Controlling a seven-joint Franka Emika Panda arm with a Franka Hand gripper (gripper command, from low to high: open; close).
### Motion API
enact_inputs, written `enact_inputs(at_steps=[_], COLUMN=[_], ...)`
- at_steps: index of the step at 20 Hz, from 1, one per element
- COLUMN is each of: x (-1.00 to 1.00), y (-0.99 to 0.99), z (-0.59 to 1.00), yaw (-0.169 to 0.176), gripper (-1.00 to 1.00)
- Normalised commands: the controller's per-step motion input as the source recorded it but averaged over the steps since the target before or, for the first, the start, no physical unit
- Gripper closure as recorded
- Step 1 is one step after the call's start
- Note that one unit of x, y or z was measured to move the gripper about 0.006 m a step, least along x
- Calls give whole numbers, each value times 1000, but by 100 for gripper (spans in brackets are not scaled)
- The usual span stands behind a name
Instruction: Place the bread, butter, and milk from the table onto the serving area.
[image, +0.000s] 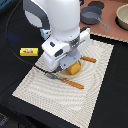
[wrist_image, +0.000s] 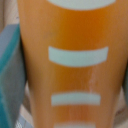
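- Bread (image: 75, 68): golden-orange loaf, only partly visible under the arm's head, sits over the serving area (image: 95, 75), roughly mid-mat where the plate should be. Plate itself hidden by the arm; can't confirm contact w/ it.
- Wrist view: bread (wrist_image: 65, 65) fills nearly the whole pic, pale scored ridges running across it. Loaf this close to the cam indicates it is right between the fingers.
- Gripper (image: 71, 64): directly above/around the loaf. Jaws pinch the bread. Judgement: loaf is at or near set-down, since it is low over the mat.
- Cutlery: one wooden-handled piece (image: 73, 83) lies just beside the loaf toward the near table edge, another (image: 88, 59) beside it toward the far edge. Placement between them suits a centre-of-setting drop.
- Butter (image: 28, 51): yellow packet on the dark table (image: 15, 30), off the mat, near the table edge at the exterior view's left. Not yet served.
- Milk: partly visible in the exterior view, behind the arm.
- Grey pots (image: 92, 16) on the pinkish board toward the far corner at the exterior view's right: well apart, not part of the job.
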Motion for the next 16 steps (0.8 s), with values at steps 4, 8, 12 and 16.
enact_inputs(at_steps=[4, 8, 12, 16], x=[130, -511, -964, -985], y=[13, 0, 53, 344], z=[726, 862, 841, 531], yaw=[6, 6, 4, 59], gripper=[-100, -100, -100, -100])
